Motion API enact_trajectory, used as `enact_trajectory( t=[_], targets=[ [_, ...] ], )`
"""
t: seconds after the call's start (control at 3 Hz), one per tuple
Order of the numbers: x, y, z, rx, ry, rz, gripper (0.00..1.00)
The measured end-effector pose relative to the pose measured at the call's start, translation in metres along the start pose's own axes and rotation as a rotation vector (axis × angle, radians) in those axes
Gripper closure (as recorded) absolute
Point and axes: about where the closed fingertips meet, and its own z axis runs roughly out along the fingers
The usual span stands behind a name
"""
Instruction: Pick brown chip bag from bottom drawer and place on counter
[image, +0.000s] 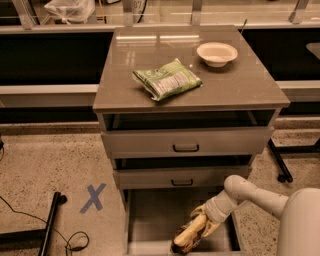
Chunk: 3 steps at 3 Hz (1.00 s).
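The brown chip bag (186, 237) lies tilted in the open bottom drawer (150, 220), near its front right, with its tan top pointing up and right. My gripper (202, 222) reaches down into the drawer from the right. Its pale fingers (198, 210) stand on either side of the bag's tan top, apart, and the bag still rests on the drawer floor. The glossy counter (240, 85) tops the cabinet above.
A green-and-white bag (167, 79) and a pale bowl (217, 53) sit on the counter. The two upper drawers (186, 142) with black handles stand slightly open above my arm. A blue X (93, 197) and a black stand with cable (50, 225) are on the floor at left.
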Motion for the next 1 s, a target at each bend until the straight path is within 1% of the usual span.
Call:
enact_trajectory(
  t=[0.33,0.67,1.0],
  targets=[
    [-0.003,0.001,0.003,-0.009,-0.002,-0.008,0.72],
    [-0.007,0.003,0.004,-0.023,0.000,-0.024,0.95],
    [-0.043,0.005,-0.026,0.051,-0.022,-0.141,1.00]
  ],
)
